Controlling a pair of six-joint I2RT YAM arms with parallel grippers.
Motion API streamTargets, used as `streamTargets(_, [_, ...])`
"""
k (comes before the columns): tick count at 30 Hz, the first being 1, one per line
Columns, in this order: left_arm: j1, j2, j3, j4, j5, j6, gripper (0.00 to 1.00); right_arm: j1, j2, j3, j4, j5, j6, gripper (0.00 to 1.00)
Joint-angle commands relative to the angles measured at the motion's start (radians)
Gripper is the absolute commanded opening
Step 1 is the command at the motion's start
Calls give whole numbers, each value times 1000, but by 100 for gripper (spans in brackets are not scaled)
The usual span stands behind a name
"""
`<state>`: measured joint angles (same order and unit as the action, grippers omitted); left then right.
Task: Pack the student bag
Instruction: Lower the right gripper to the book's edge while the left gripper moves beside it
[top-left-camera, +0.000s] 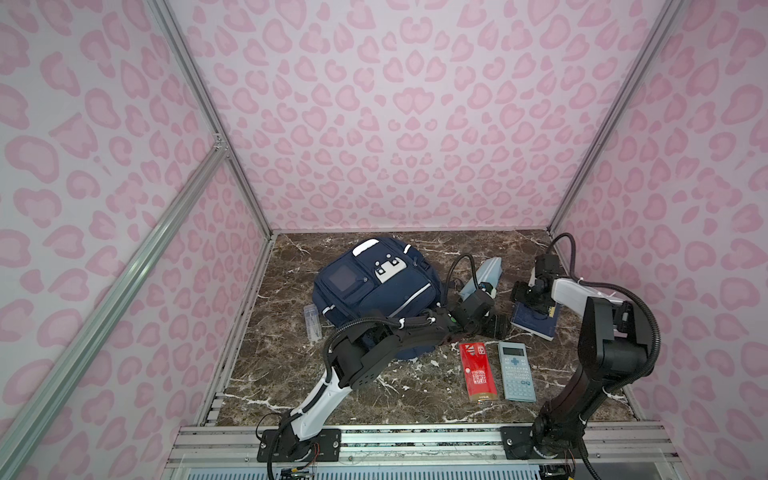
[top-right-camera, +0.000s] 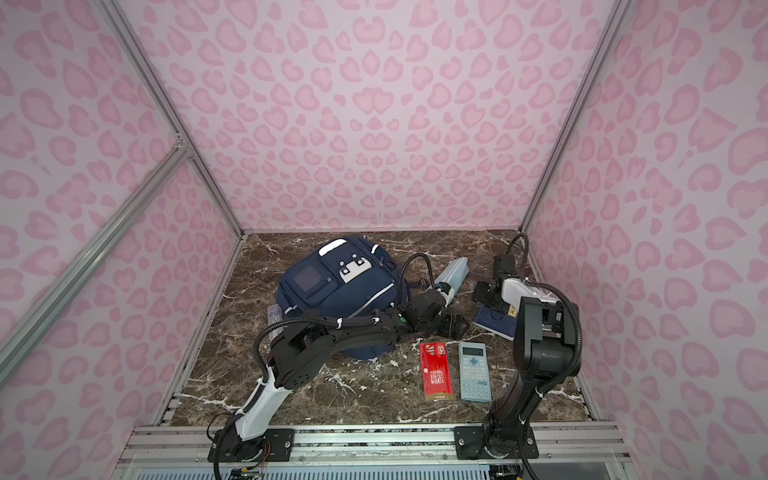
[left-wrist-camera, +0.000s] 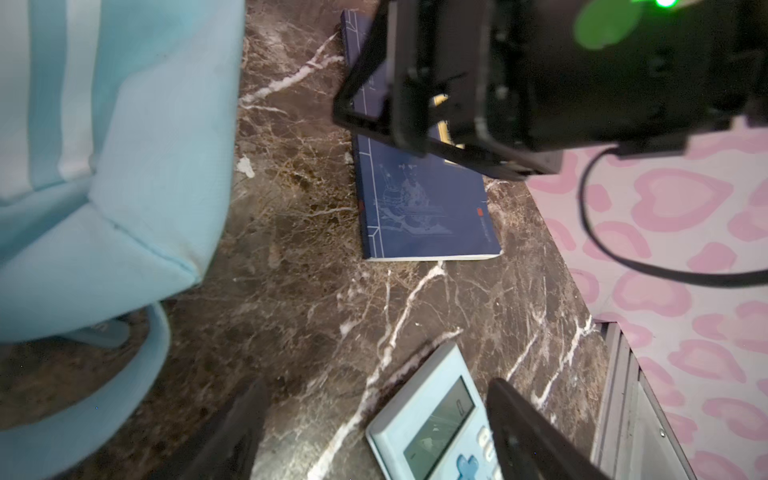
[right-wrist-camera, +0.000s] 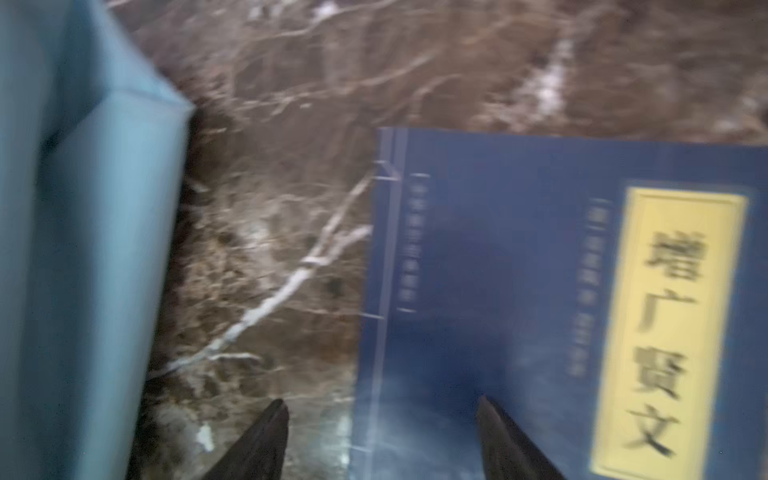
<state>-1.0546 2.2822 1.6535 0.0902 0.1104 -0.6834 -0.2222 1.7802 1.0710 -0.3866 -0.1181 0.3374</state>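
Judging this the book pickup: right gripper (right-wrist-camera: 382, 415) jaws spread over the navy book (right-wrist-camera: 498, 270) near the worktop's (top-left-camera: 415, 395) right edge, left gripper (left-wrist-camera: 378, 386) jaws spread, empty; student bag (top-left-camera: 374, 291) lies toward the far-left corner, so we next need a lowered pinch.

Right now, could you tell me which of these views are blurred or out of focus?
Right wrist view: smeared throughout, the book included. Left wrist view: book and calculator sharp, the near pouch soft, plus a green glow. Both top views: evenly lit, the bag sharp.

Navy student bag (top-left-camera: 386, 291), lying face-up
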Motion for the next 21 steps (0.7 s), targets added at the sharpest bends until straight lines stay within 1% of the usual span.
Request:
streamTargets(1, [-1,17,32,-8,-8,2,87,-78,7,-20,-52,43,77,99])
streamTargets(4, [-2,39,61,-20,3,2,88,-119,51,3,-47,-1,74,99])
streamTargets(6, [-2,54,83,-35,8,4,88,-124,75,12,-40,1,73,98])
streamTargets(7, [-2,63,94,-42,9,7,88,-124,84,17,-38,14,69,97])
streamTargets(9, [-1,78,110,-49,-1,11,89,-122,96,20,-33,1,58,91])
streamTargets(11, [3,99,135,-62,-9,14,89,-111,99,18,-30,-24,38,82])
streamTargets(12, [5,114,154,-71,-5,12,89,-99,100,16,-32,-35,29,80])
streamTargets(14, [10,138,188,-84,-3,9,89,-66,103,18,-43,-40,7,79])
streamTargets(17, [19,167,227,-90,-5,-4,89,4,112,40,-80,3,-37,78])
streamTargets(19, [35,191,231,-65,11,-34,89,41,130,63,-125,29,-49,77])
streamTargets(21, [57,214,231,-35,50,-80,89,71,136,60,-133,12,-50,76])
